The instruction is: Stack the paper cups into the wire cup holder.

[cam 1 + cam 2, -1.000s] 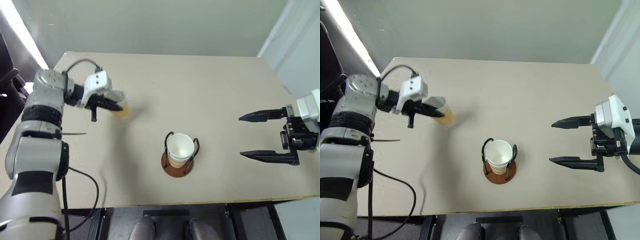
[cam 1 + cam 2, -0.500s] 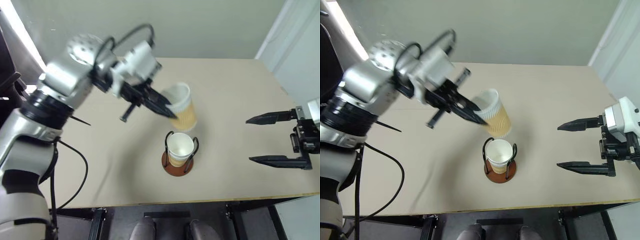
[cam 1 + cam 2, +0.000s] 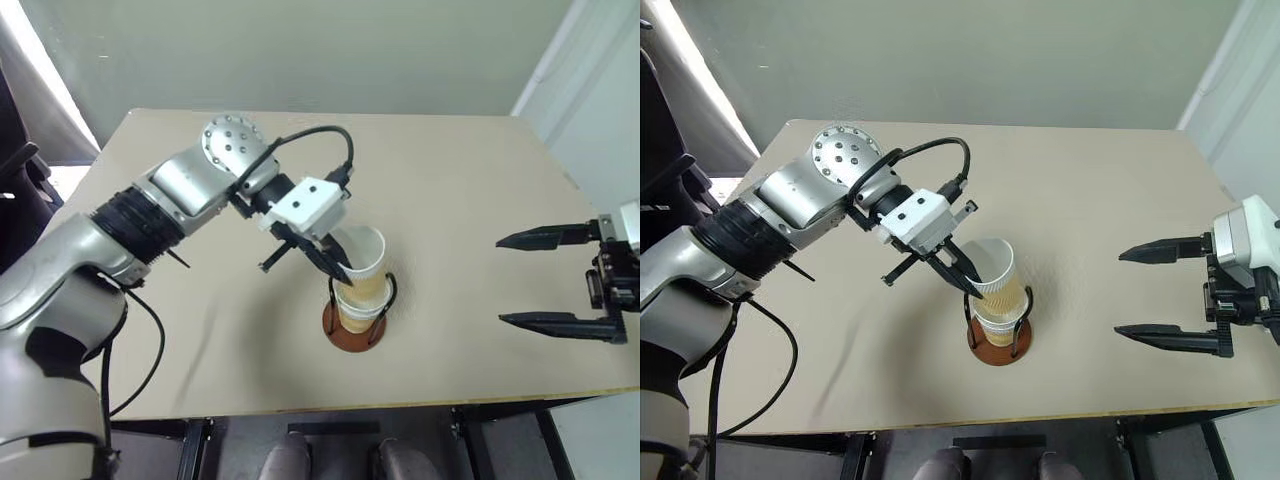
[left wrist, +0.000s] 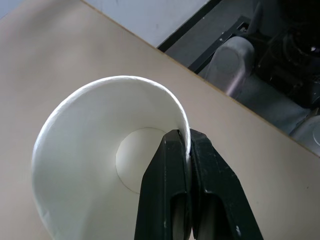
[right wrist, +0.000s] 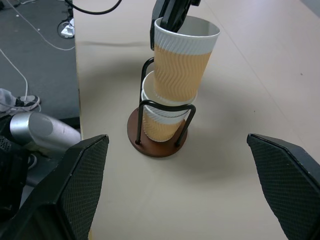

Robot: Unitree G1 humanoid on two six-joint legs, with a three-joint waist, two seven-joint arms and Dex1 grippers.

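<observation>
Inspection, left eye view: found lower cup [image 3: 352,310] seated upright inside wire cup holder [image 3: 350,339] near the front-middle of table [image 3: 450,180]. Noted upper cup [image 3: 366,262] entering the lower one from above, pinched at its rim by left pincer [image 3: 340,275]. Observed right pincer [image 3: 500,280] well apart to the right, jaws spread wide, holding nothing.

Right eye view: confirmed the same arrangement, with the upper cup leaning slightly and most of its body above the wire loops.

Left wrist view: saw both black fingers [image 4: 165,185] shut together on the cup wall, one inside the white interior, one outside.

Right wrist view: saw the base of the upper cup set into the mouth of the lower, yet standing tall above it; judged not pressed fully home.

Assessment: counted two cups. Judged the first as stacked and the second as partly inserted, not yet released. Judged remaining work as lowering, letting go, and placing any further cup.
</observation>
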